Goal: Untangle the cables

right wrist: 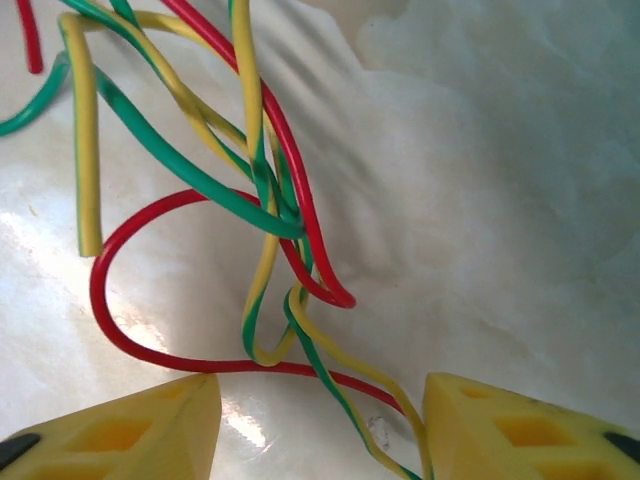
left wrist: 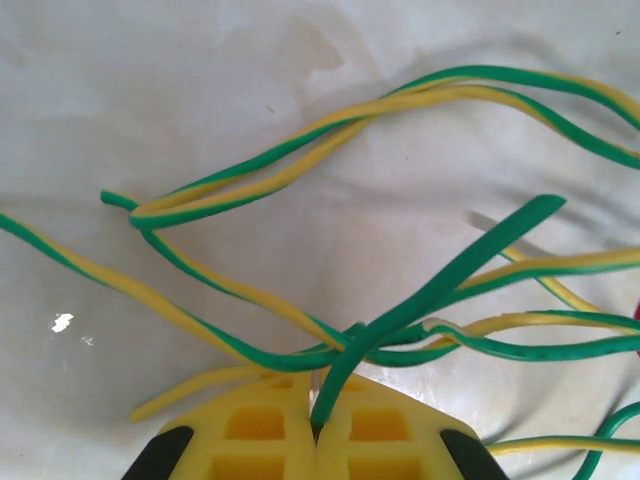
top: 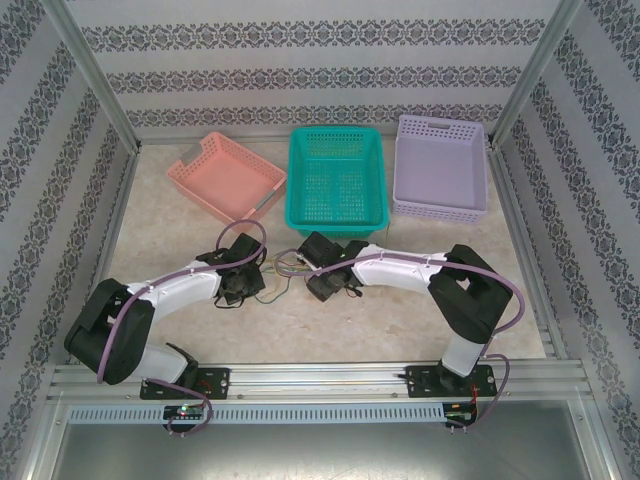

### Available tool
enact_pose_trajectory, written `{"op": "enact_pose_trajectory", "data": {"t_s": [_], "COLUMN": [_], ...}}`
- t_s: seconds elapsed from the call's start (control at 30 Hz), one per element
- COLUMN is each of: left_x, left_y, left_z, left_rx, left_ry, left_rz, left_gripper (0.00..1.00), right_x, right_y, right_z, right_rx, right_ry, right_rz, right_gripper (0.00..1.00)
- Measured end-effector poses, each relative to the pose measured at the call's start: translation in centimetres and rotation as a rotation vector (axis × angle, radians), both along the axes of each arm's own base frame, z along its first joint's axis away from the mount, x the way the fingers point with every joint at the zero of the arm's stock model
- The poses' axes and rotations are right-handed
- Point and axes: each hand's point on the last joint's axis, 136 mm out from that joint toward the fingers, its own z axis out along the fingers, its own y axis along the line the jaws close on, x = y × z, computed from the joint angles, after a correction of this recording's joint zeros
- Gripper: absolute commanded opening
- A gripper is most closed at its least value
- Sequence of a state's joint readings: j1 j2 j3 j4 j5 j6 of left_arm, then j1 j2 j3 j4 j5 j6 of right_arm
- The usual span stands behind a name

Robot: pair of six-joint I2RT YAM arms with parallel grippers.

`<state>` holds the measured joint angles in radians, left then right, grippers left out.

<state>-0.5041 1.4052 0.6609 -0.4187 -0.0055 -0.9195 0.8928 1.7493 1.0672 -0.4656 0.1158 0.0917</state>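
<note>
Green-yellow cables [left wrist: 440,288] tangled, one clenched in left claw [left wrist: 318,400]; right claw [right wrist: 322,400] released; three baskets [top: 335,135]

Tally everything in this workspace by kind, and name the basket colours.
Baskets: 3 (pink basket, teal basket, lavender basket)
Grippers: 2 (left gripper, right gripper)
Cable tangle: 1
Total: 6

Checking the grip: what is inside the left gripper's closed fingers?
The left gripper pinches one green cable, which crosses over the other cables. The part inside is covered by the fingers.
</note>
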Motion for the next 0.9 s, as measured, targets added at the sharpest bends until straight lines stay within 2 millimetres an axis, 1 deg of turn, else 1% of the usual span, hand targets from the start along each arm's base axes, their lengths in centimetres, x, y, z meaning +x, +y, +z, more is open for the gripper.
{"op": "enact_pose_trajectory", "data": {"t_s": [0.03,0.07,0.1,0.13,0.17,0.2,0.27,0.33,0.4,0.47,0.7,0.8,0.9], "left_x": [0.0,-0.1,-0.3,-0.4,-0.4,-0.3,0.0,0.4,0.5,0.3,-0.4,-0.9,-1.3], "left_y": [0.1,0.4,0.6,1.0,1.3,1.6,2.3,3.1,4.1,5.2,8.9,10.5,11.6], "left_z": [0.1,0.4,0.8,1.5,2.6,3.5,6.4,9.0,11.0,12.4,17.1,18.8,20.5], "left_rx": [0.005,0.015,0.025,0.036,0.046,0.053,0.057,0.057,0.063,0.089,0.233,0.288,0.315], "left_ry": [-0.003,-0.005,-0.007,-0.018,-0.038,-0.058,-0.121,-0.175,-0.218,-0.233,-0.257,-0.282,-0.313], "left_rz": [0.0,0.0,0.002,0.004,0.007,0.009,0.025,0.052,0.085,0.111,0.215,0.259,0.288], "left_gripper": [0.0,0.0,0.0,0.0,0.0,0.0,0.0,0.0,0.0,0.0,0.0,0.0,0.0], "right_x": [0.1,0.4,0.7,1.1,1.5,1.9,2.7,3.1,3.5,3.7,3.7,3.9,4.0], "right_y": [-0.1,-0.4,-0.6,-1.0,-1.5,-2.0,-3.3,-4.6,-5.7,-6.6,-10.7,-11.5,-11.9], "right_z": [0.0,0.0,0.0,0.0,0.0,0.0,0.4,0.9,1.3,1.4,0.8,0.9,1.1], "right_rx": [0.0,0.0,0.001,0.001,0.001,0.002,0.008,0.013,0.021,0.016,-0.04,-0.046,-0.057], "right_ry": [0.001,0.003,0.003,0.005,0.006,0.008,0.009,0.013,0.022,0.031,0.108,0.117,0.125], "right_rz": [-0.002,-0.01,-0.02,-0.03,-0.044,-0.059,-0.091,-0.126,-0.158,-0.185,-0.31,-0.336,-0.338], "right_gripper": [0.3,0.25,0.22,0.17,0.1,0.06,0.0,0.0,0.0,0.0,0.0,0.0,0.0]}}
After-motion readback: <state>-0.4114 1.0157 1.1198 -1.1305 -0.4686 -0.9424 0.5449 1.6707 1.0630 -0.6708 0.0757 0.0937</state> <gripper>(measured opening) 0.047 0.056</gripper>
